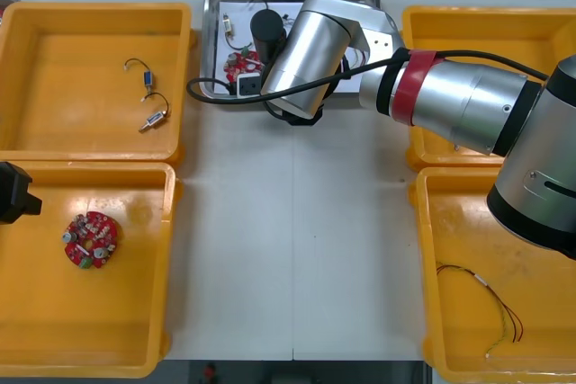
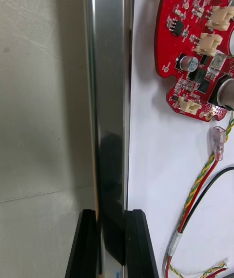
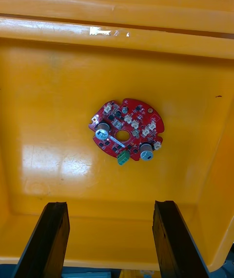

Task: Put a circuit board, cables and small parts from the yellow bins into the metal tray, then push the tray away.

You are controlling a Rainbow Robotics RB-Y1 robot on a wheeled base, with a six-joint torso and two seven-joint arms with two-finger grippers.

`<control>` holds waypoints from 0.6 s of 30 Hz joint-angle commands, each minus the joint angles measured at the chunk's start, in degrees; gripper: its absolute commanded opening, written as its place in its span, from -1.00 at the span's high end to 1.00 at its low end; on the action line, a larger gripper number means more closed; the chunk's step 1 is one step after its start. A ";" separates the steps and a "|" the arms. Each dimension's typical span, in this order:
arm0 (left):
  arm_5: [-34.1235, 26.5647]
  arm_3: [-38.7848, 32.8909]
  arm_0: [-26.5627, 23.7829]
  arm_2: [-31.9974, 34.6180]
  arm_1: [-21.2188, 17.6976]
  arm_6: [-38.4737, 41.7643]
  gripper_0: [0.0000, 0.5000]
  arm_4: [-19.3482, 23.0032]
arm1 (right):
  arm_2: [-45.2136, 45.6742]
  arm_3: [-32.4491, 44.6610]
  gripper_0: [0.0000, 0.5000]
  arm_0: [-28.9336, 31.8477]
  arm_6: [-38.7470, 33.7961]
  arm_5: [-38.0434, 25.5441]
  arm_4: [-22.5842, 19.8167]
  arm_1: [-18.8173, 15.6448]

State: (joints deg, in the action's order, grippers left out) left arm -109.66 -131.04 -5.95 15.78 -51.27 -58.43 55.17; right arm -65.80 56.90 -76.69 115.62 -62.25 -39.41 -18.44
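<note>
While a circuit board [image 2: 195, 44] and cables [image 2: 200, 185] already lay just beside it, the right gripper [image 2: 111, 215] stood clamped on the wall of the metal tray [image 2: 109, 88], so seemingly only letting go and backing away remained.

The right arm [image 1: 468, 105] has shiny silver cylinder segments, a red ring [image 1: 416, 87] beside a black band [image 1: 392, 83], and a black cable [image 1: 225, 102]; its fingers [image 2: 87, 246] are black.

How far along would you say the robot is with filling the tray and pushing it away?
Done: the metal tray already holds a circuit board and a red and yellow cable. In hand: the right gripper straddles the tray's near rim, apparently clamped on it. Left to do: only letting go of the tray and backing away. The left gripper hangs open over the near-left yellow bin.
</note>
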 commanded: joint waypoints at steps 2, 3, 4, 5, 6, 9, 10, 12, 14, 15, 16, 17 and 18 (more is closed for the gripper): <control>-0.34 -1.59 1.46 1.80 -2.26 -4.94 -1.00 0.47 | 1.55 -0.03 -0.66 -3.29 0.92 0.55 -0.05 1.21; -0.34 -1.59 1.46 1.80 -2.26 -4.94 -1.00 0.47 | 1.55 0.06 -1.00 -3.29 0.92 0.20 -0.14 1.21; -0.34 -1.59 1.46 1.80 -2.26 -4.94 -1.00 0.47 | 1.55 0.06 -1.00 -3.29 0.92 0.20 -0.14 1.21; -0.34 -1.59 1.46 1.80 -2.26 -4.94 -1.00 0.47 | 1.73 0.32 -1.00 -3.38 0.92 -0.86 -0.05 1.21; -0.34 -1.59 1.46 1.80 -2.26 -4.94 -1.00 0.47 | 2.08 0.67 -1.00 -3.38 0.92 -1.47 -0.05 1.12; -0.34 -1.59 1.46 1.80 -2.26 -4.94 -1.00 0.47 | 3.84 1.81 -1.00 -3.29 0.92 -4.37 -0.05 1.21; -0.34 -1.59 1.46 1.80 -2.26 -4.94 -1.00 0.47 | 5.24 3.04 -1.00 -3.20 0.83 -6.92 -0.22 1.12; -0.34 -1.59 1.46 1.80 -2.26 -4.94 -1.00 0.47 | 6.74 4.54 -1.00 -3.11 0.66 -9.65 -0.75 1.12; -0.34 -1.59 1.46 1.80 -2.26 -4.94 -1.00 0.47 | 8.41 6.12 -1.00 -2.76 0.40 -12.37 -1.63 1.21; -0.34 -1.59 1.46 1.80 -2.26 -4.94 -1.00 0.47 | 10.52 7.70 -1.00 -2.06 0.13 -15.01 -2.25 1.21; -0.34 -1.59 1.46 1.80 -2.26 -4.94 -1.00 0.47 | 12.45 9.11 -1.00 -1.27 -0.04 -17.03 -2.33 1.21; -0.34 -1.59 1.46 1.80 -2.26 -4.94 -1.00 0.47 | 13.42 10.08 -1.00 -0.65 -0.13 -18.17 -2.33 1.21; -0.34 -1.59 1.46 1.80 -2.26 -4.94 -1.00 0.47 | 14.30 11.04 -1.00 -0.12 -0.22 -19.23 -2.25 1.21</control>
State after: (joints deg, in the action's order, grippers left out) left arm -109.66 -131.05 -5.95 15.78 -51.27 -58.43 55.17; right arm -57.07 63.63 -76.71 115.61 -79.38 -41.37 -18.15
